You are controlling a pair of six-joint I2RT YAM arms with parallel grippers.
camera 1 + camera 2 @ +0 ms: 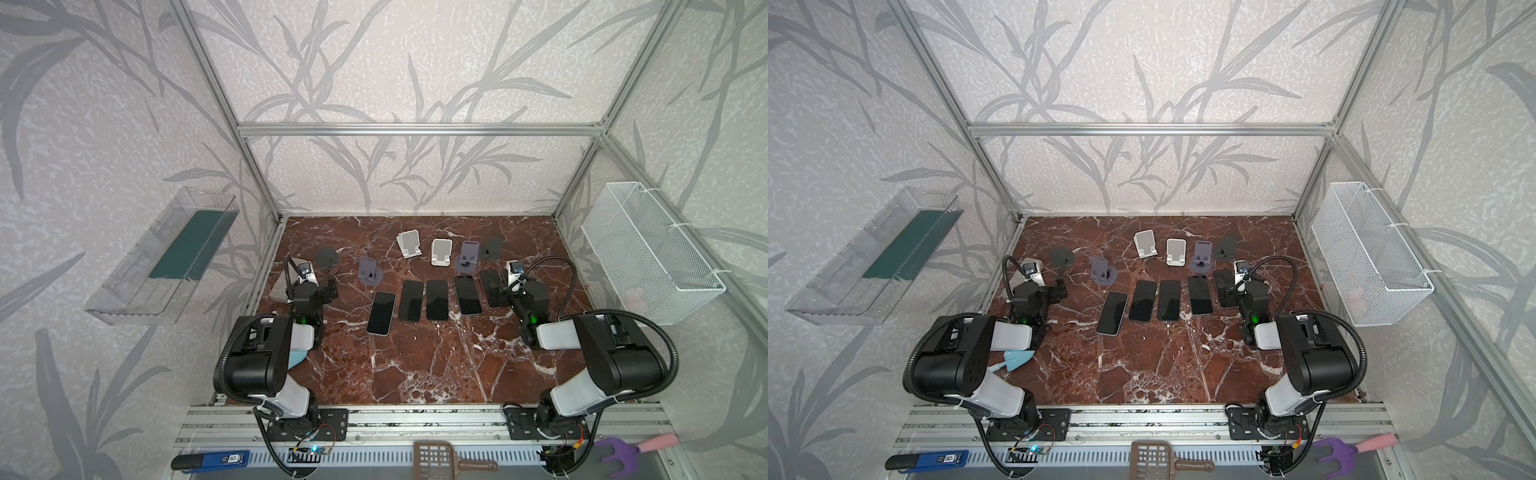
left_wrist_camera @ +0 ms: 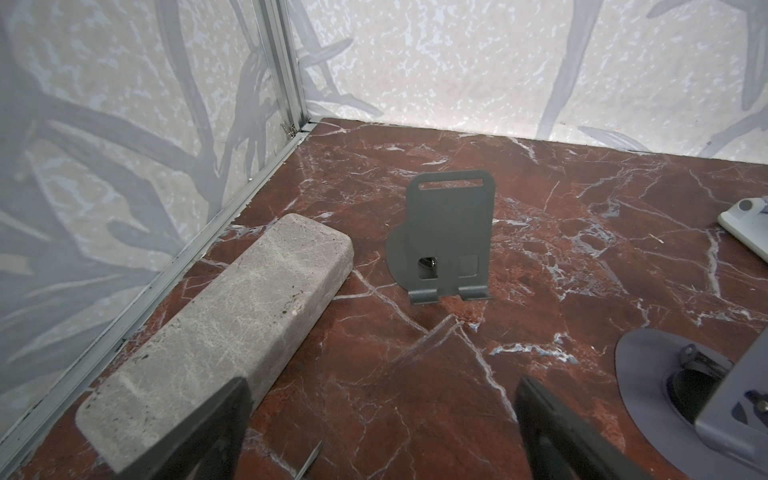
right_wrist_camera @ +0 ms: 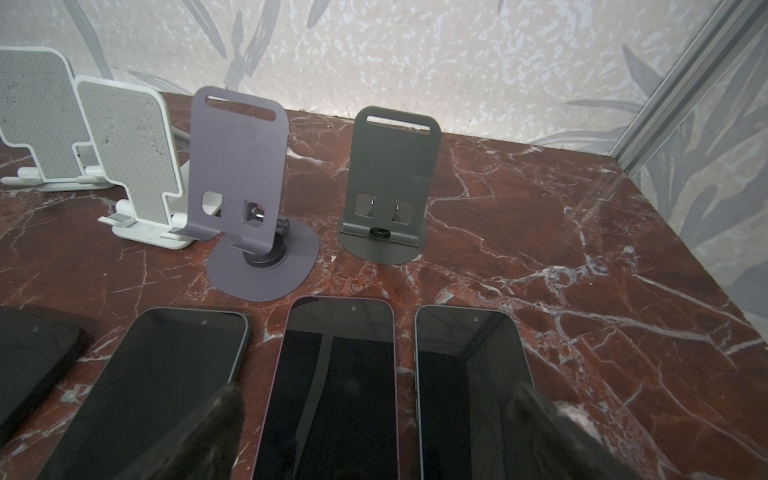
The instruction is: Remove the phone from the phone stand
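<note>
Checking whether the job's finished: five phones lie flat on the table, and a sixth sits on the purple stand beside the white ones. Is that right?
Not quite: the purple stand beside the white ones is empty, as the right wrist view shows. Five phones do lie flat on the table.

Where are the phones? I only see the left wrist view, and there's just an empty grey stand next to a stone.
Observer: Five phones lie flat in a row on the table, off to the right of your grey stand.
Operator: Is any of them sitting on a stand?
Observer: No. All six stands are empty in both top views.
</note>
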